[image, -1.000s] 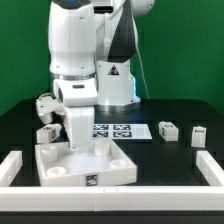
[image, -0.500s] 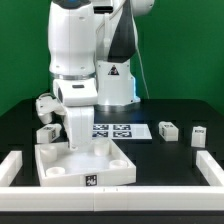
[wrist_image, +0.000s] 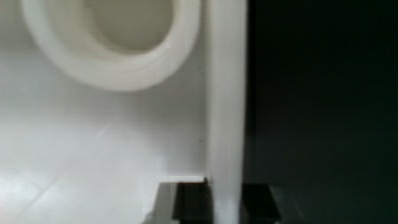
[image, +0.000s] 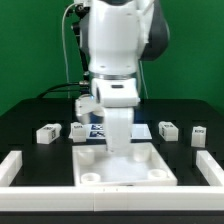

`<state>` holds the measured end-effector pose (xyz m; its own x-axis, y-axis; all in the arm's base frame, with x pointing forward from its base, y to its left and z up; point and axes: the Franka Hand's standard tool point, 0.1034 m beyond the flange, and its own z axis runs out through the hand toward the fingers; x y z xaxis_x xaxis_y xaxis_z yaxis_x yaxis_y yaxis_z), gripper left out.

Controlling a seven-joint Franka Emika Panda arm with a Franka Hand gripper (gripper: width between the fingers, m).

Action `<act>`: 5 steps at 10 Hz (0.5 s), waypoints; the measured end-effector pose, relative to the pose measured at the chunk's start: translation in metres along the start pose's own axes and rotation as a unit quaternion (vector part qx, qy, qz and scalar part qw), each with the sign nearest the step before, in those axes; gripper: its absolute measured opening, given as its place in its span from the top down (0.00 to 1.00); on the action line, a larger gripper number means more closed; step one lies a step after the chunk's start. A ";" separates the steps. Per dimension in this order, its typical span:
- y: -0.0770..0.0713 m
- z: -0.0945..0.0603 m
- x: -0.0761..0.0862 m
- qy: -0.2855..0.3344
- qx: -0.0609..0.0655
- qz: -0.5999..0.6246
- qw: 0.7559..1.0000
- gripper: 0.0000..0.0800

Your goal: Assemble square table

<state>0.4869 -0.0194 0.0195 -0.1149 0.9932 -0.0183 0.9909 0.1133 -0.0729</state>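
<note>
The white square tabletop [image: 125, 168] lies flat at the table's front, with round corner sockets [wrist_image: 116, 40] facing up. My gripper [image: 118, 146] comes straight down on its far raised rim. In the wrist view that rim [wrist_image: 224, 100] runs as a thin white wall between my two dark fingers [wrist_image: 187, 205], and the gripper [wrist_image: 228, 202] is shut on it. Several small white legs lie loose on the black table: two at the exterior view's left [image: 47, 132] [image: 78, 128] and two at its right [image: 168, 130] [image: 198, 134].
Long white fence bars stand at the exterior view's left [image: 10, 166], right [image: 211, 166] and along the front [image: 110, 206]. The marker board [image: 143, 131] lies behind the tabletop, partly hidden by the arm. A green backdrop closes the rear.
The arm and the gripped tabletop have slid toward the exterior view's right, away from the left fence bar. A second leg on the left now shows.
</note>
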 end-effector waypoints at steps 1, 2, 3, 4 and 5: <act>0.007 0.001 0.017 0.002 0.007 0.022 1.000 0.92; 0.011 0.001 0.030 0.002 0.016 0.046 0.999 0.92; 0.013 0.002 0.047 0.002 0.028 0.060 0.998 0.92; 0.015 0.002 0.056 0.000 0.041 0.065 0.997 0.92; 0.016 0.001 0.061 -0.002 0.051 0.066 0.997 0.92</act>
<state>0.4953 0.0433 0.0158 0.0157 0.9992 -0.0376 0.9851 -0.0219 -0.1705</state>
